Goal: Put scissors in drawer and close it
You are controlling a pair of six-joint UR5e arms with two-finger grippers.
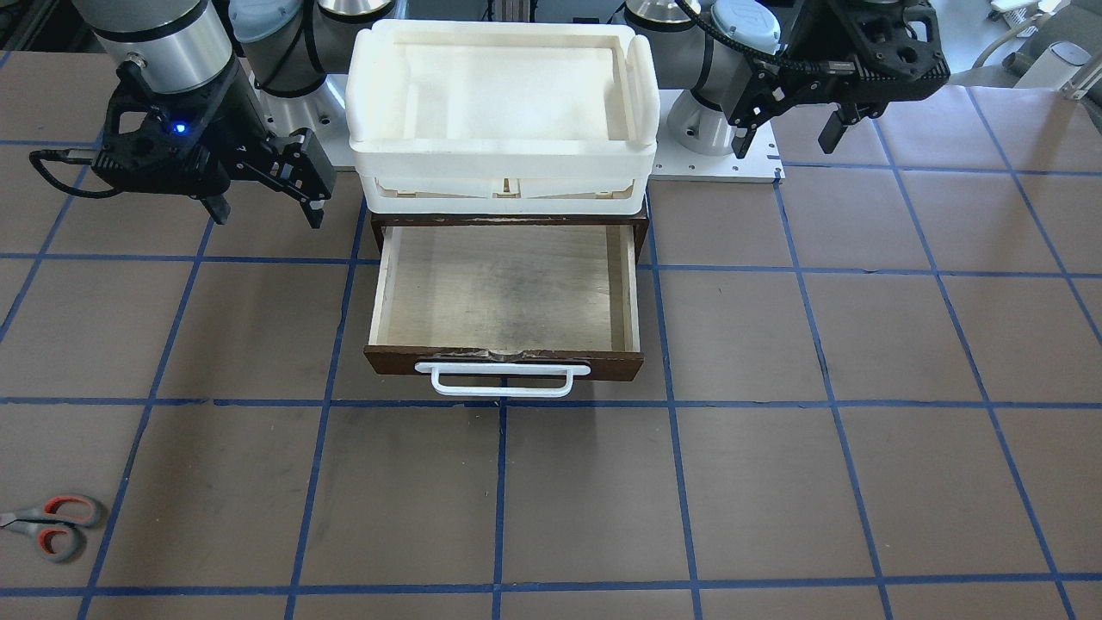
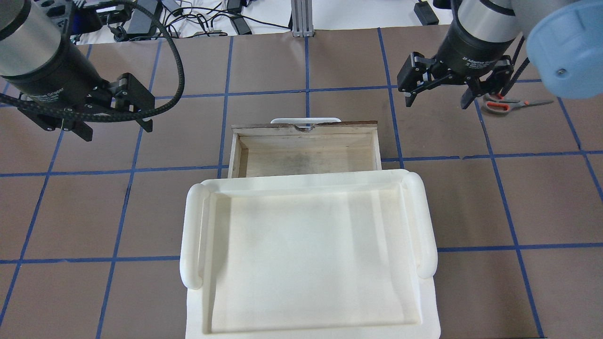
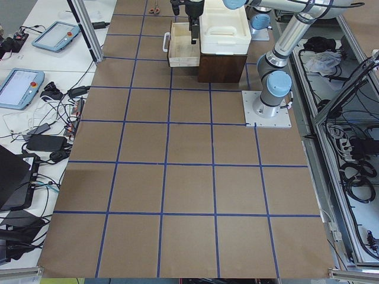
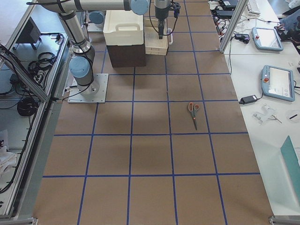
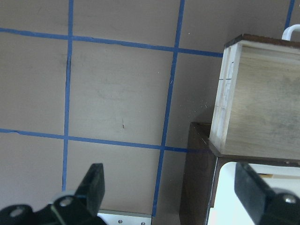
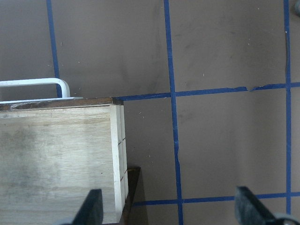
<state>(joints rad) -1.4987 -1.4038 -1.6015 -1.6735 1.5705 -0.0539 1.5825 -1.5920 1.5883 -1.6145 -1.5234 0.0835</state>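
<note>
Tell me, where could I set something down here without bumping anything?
The widest bare stretches of table lie to the left and right of the drawer unit, with the scissors at one far corner. The open drawer and the white tray hold nothing. It's roomy beside them, where the right arm's fingers and the left arm's fingers hang.

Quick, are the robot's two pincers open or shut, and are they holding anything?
Left pincer: open, holding nothing.
Right pincer: open, holding nothing.

You saw silver tubular arms (image 2: 21, 40), pale blue joint caps (image 2: 565, 52), a black left gripper (image 2: 118, 131), braided black cable (image 2: 181, 70)
</note>
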